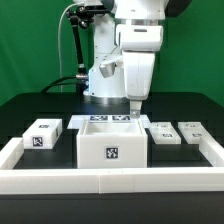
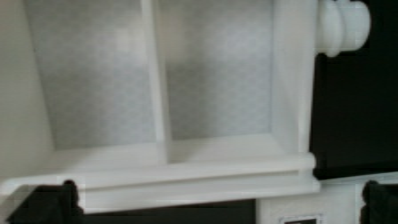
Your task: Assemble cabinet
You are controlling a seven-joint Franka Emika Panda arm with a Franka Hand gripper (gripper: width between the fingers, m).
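Located cabinet (image 1: 112, 146) at the middle of the black bench (image 1: 30, 105), just behind the front run of the low white border rail (image 1: 110, 181). Standing open side up, with one square front tag (image 1: 112, 154) on the face toward the exterior camera. Noted two rear tags (image 1: 95, 118) just behind its back rim; cannot tell what carries them.

Found pincer (image 1: 133, 104) pointing straight down over the cabinet's back rim, toward the exterior view's right. Tips at or just above that rim; contact not resolvable. Released, not clenched. Unable to make out any gap in the exterior view; blurred dark patches in the wrist view, set wide apart.

Wrist view: looking down into the cabinet's white interior, split by an upright partition (image 2: 157, 80) into two bays. Thick white ledge (image 2: 196, 180) close to the lens. Round white knob-like form (image 2: 342, 30) at the frame's edge, unidentified.

Logged loose parts. Small tagged block (image 1: 42, 135) lying to the exterior view's left of the cabinet, apart from it. Nearer flat piece (image 1: 163, 134) lying just beside the cabinet on the exterior view's right. Farther flat piece (image 1: 192, 130) lying beyond that, near the side rail.
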